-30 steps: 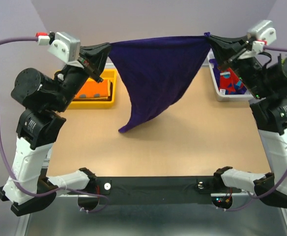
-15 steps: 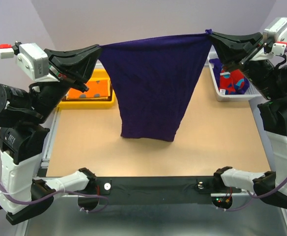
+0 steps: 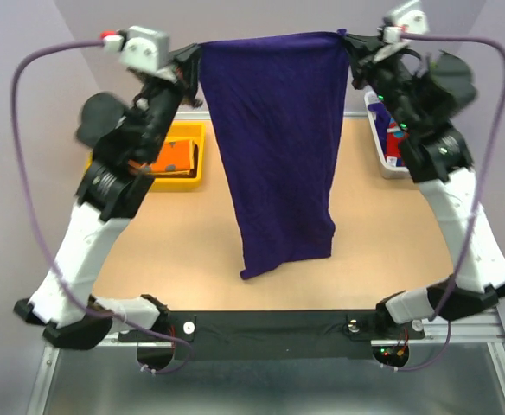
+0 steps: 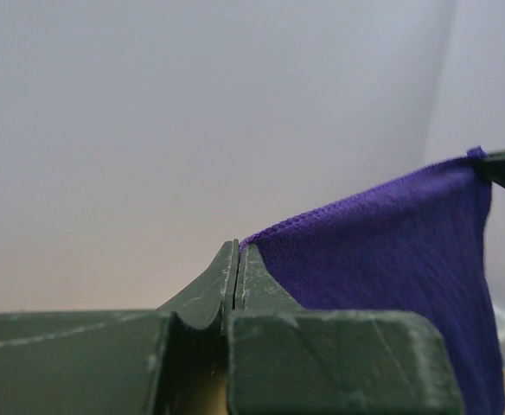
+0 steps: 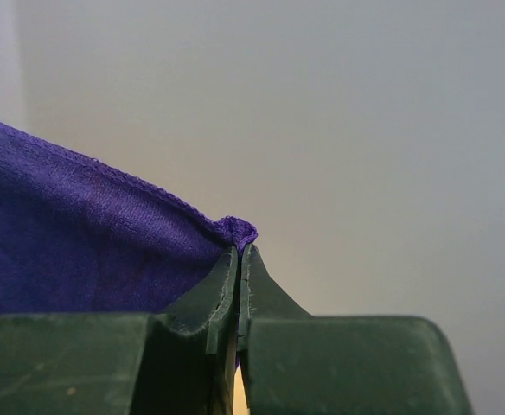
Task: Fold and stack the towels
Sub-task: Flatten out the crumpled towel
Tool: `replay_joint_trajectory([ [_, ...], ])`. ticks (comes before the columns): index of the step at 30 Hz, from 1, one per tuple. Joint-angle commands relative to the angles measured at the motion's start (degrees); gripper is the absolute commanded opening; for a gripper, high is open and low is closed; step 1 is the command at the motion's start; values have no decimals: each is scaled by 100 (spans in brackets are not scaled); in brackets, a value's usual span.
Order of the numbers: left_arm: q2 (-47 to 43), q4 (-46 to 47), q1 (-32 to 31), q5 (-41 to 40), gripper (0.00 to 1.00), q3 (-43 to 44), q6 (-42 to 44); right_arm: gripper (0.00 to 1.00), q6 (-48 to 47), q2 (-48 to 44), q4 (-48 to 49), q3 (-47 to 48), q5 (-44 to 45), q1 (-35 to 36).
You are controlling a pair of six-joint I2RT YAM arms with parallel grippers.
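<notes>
Towel-folding at its midpoint: a deep purple towel (image 3: pixel 274 147) hangs as a long curtain between two robot arms, raised high over the desk (image 3: pixel 175 251). The left hand (image 3: pixel 196 54) pinches one top corner, its fingers pressed together on the hem. The right hand (image 3: pixel 349 41) grips the opposite corner the same way, with a small tuft of cloth poking out above its tips. Both wrist views show the fingers closed flat on the fabric with no gap.

The top edge runs taut and nearly level between the two grips. The cloth falls free below it, narrowing slightly toward a lower edge that hangs uneven. Whether that edge brushes the desk cannot be told from above.

To the left of the purple towel, an orange towel (image 3: pixel 168 158) with dark print lies flat in a yellow tray (image 3: pixel 162 181), apparently folded and put away. To the right of the purple towel, a red-and-teal towel (image 3: pixel 393 149) shows in a white basket (image 3: pixel 379 147), largely hidden by the right arm and seemingly not yet handled.

By this reckoning the purple towel is spread but unfolded. Laying it down, folding it and stacking it all remain, as does the basket's contents.
</notes>
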Motion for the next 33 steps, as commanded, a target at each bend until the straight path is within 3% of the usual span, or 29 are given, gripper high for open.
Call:
replay_joint_trajectory([
  [1, 945, 712, 403, -798, 0, 402, 282, 0, -585, 901, 463, -28, 1267, -96],
  [8, 2492, 651, 1036, -184, 0, 1675, -43, 1, -551, 1949, 1174, 551, 1014, -544],
  [11, 3221, 344, 1229, 133, 0, 2894, -245, 1, -437, 2370, 1333, 982, 803, -667],
  [18, 3277, 369, 1327, 521, 0, 3417, -307, 0, -497, 2381, 1500, 1387, 452, -693],
  [26, 2276, 642, 1318, 977, 0, 1864, -421, 1, -463, 1302, 1615, 132, 135, -694],
  [33, 430, 1195, 1309, 1575, 0, -840, -684, 0, -164, -332, 1597, -1739, -638, -693],
])
